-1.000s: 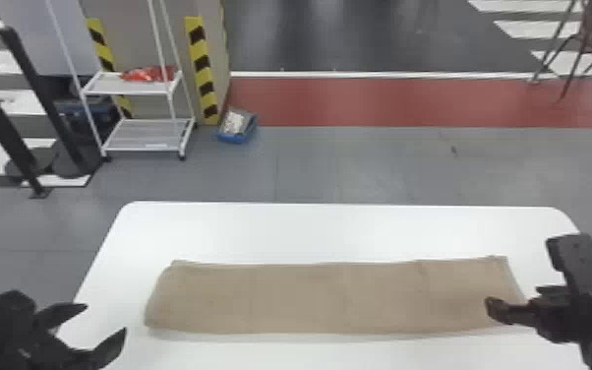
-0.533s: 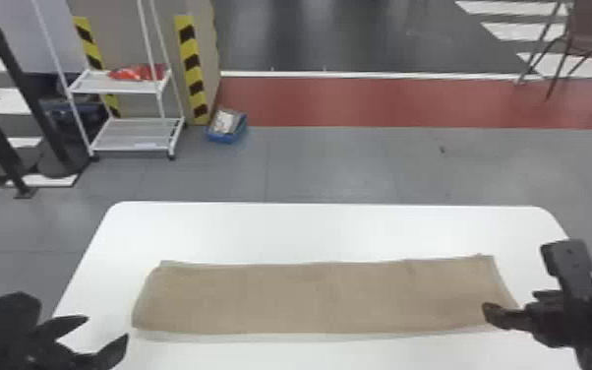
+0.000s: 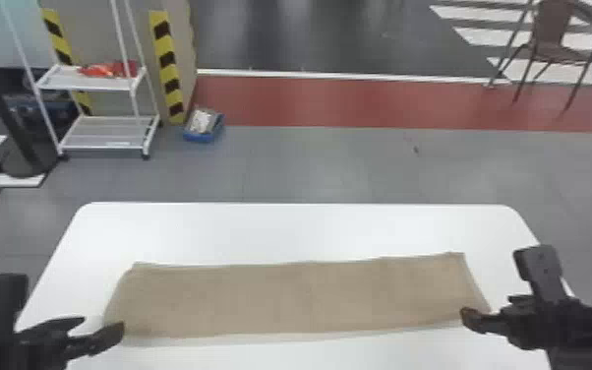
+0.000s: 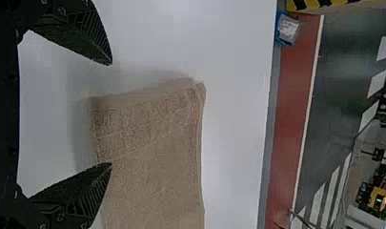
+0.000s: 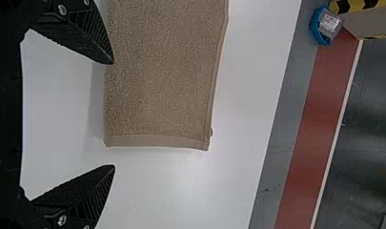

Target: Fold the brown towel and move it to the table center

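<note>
Along the white table's (image 3: 300,226) near edge lies the brown towel (image 3: 300,297), a long strip. Both the left gripper (image 4: 110,113) and right gripper (image 5: 114,114) hold their fingers apart at its ends; likely next: grasp one end and fold inward.

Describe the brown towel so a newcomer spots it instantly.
Find the white table before the robot. Across it, from near the left claw to near the right claw, lies the long brown towel. Unlike the black claws, it is flat, textured cloth.
</note>
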`<action>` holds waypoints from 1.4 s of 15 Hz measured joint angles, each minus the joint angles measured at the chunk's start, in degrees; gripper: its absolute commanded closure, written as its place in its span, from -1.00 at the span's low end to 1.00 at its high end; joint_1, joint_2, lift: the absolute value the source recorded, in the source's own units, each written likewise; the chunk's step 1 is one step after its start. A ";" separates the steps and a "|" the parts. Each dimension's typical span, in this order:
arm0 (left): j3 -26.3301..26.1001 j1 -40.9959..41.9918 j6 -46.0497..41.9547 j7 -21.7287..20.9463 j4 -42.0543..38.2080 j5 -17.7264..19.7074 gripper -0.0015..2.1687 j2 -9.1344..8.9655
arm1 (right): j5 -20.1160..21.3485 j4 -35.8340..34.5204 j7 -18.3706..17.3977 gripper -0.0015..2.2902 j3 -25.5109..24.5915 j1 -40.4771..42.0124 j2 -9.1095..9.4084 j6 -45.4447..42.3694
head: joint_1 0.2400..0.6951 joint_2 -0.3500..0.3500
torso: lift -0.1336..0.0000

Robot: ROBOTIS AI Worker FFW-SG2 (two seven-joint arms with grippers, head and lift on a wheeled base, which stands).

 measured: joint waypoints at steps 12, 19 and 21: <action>-3.66 -12.20 4.12 0.28 15.69 -0.31 -0.14 0.51 | 0.02 0.79 -0.01 -0.90 -1.02 -0.09 -0.06 -0.70 | 1.00 -0.34 | 1.00; -2.53 -9.71 4.35 -7.26 12.23 0.00 0.98 1.14 | -0.11 2.00 -0.01 -0.90 -1.48 -0.75 -0.08 -1.30 | 1.00 -0.40 | 1.00; -2.24 -8.34 4.28 -9.15 10.19 -0.39 0.98 1.51 | -0.16 2.44 -0.01 -0.90 -1.52 -0.76 -0.10 -1.82 | 1.00 -0.41 | 1.00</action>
